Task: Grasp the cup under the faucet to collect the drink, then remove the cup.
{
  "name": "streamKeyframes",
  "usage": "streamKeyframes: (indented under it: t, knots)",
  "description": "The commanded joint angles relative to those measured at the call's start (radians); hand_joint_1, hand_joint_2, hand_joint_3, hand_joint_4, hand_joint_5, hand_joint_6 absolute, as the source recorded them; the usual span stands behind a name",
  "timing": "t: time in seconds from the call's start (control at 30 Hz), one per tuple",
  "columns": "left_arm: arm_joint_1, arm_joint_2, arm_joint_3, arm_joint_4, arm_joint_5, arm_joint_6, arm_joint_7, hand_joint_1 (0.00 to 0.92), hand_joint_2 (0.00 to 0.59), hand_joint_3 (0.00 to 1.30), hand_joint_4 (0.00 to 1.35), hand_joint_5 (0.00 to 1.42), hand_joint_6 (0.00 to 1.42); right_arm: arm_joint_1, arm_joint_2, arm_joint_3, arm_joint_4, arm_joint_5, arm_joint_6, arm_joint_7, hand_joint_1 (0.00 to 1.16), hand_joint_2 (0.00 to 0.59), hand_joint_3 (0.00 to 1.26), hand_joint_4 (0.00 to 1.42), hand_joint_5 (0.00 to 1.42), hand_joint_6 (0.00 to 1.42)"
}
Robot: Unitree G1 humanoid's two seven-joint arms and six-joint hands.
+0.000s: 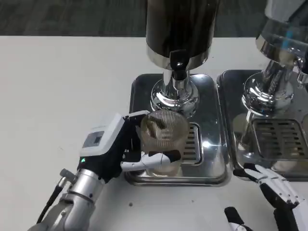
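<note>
A clear ribbed cup [164,137] is held over the steel drip tray [211,163], just in front of the dispenser's chrome base. My left hand [118,149] wraps around the cup from its left side, with a finger [159,159] curled across the cup's front. The black faucet tap [178,65] hangs from the dark dispenser [180,29] above and slightly behind the cup. My dark fingers behind the cup show through its clear wall. My right hand [269,192] hovers at the bottom right with its fingers spread and nothing in it.
A second steel tray [293,163] with a clear-tanked dispenser [281,43] stands to the right. The white table [62,96] stretches open to the left. The drip grate [192,144] lies right of the cup.
</note>
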Motion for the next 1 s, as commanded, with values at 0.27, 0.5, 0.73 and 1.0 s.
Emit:
streamKeyframes:
  t: [0.27,0.5,0.73,1.0]
  knots:
    - [-0.134,-0.05,-0.04,0.158,0.026,0.023,0.058,0.264,0.15,0.61,0.73,0.95,1.01,0.053,0.018,-0.004,-0.048,-0.018,0.002,-0.018,0.46,0.348,0.36,0.26,0.25,0.39]
    - [-0.199,-0.066,-0.037,0.244,0.019,0.049,0.074,0.253,0.149,0.58,0.7,0.91,0.94,0.07,0.025,-0.003,-0.068,-0.017,0.009,-0.009,0.46,0.344,0.36,0.26,0.25,0.39]
    - [-0.23,-0.077,-0.038,0.289,0.008,0.062,0.073,0.244,0.153,0.57,0.69,0.89,0.91,0.076,0.029,-0.001,-0.077,-0.017,0.011,-0.004,0.45,0.342,0.37,0.26,0.26,0.39]
    - [-0.243,-0.076,-0.035,0.302,-0.01,0.046,0.064,0.235,0.149,0.57,0.69,0.89,0.9,0.07,0.053,0.016,-0.108,-0.03,0.038,0.017,0.45,0.342,0.37,0.26,0.26,0.39]
